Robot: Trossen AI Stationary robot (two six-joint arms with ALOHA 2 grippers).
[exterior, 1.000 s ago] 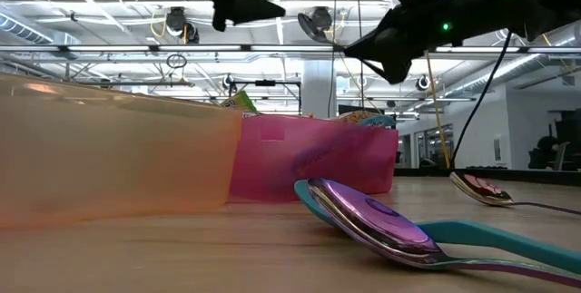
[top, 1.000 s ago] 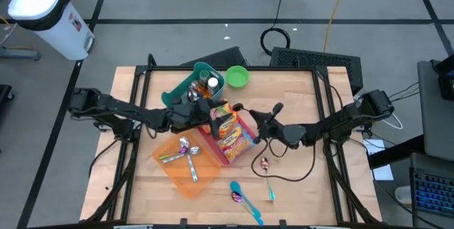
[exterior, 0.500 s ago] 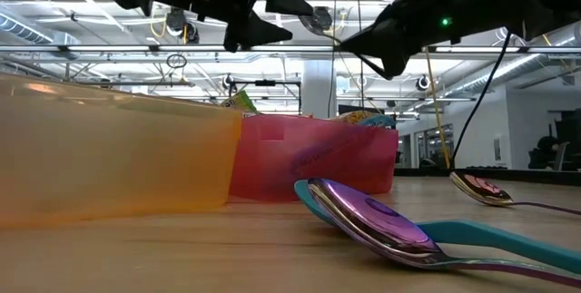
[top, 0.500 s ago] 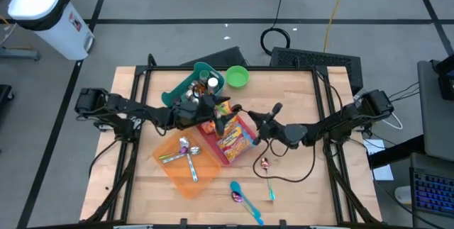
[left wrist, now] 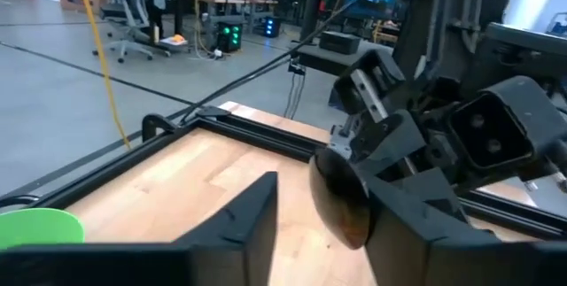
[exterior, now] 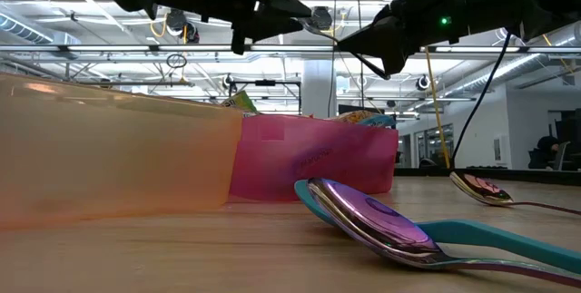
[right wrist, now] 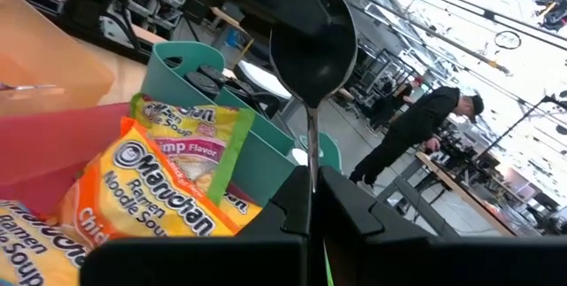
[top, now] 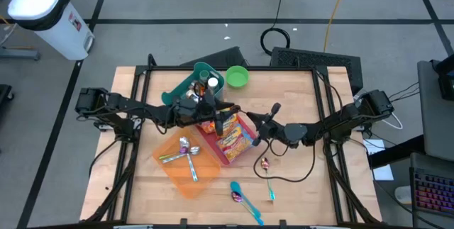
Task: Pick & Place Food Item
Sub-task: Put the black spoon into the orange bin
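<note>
My right claw [right wrist: 310, 199] is clamped on a spoon [right wrist: 312, 42], handle roughly level; the noodle packets [top: 230, 134] lie just below, nearer my left claw [top: 225, 110], fingers apart.

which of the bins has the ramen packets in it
The pink bin in the middle, under both grippers; the orange bin holds spoons, and the teal bin holds other things.

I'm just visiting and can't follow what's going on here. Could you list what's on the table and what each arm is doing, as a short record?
Pink bin: holds ramen noodle packets
Orange bin: holds spoons
Teal bin: beside a green bowl
Loose spoons: purple spoon and another spoon on the wood
Left gripper: over the pink bin
Right gripper: shut on a dark spoon
</note>
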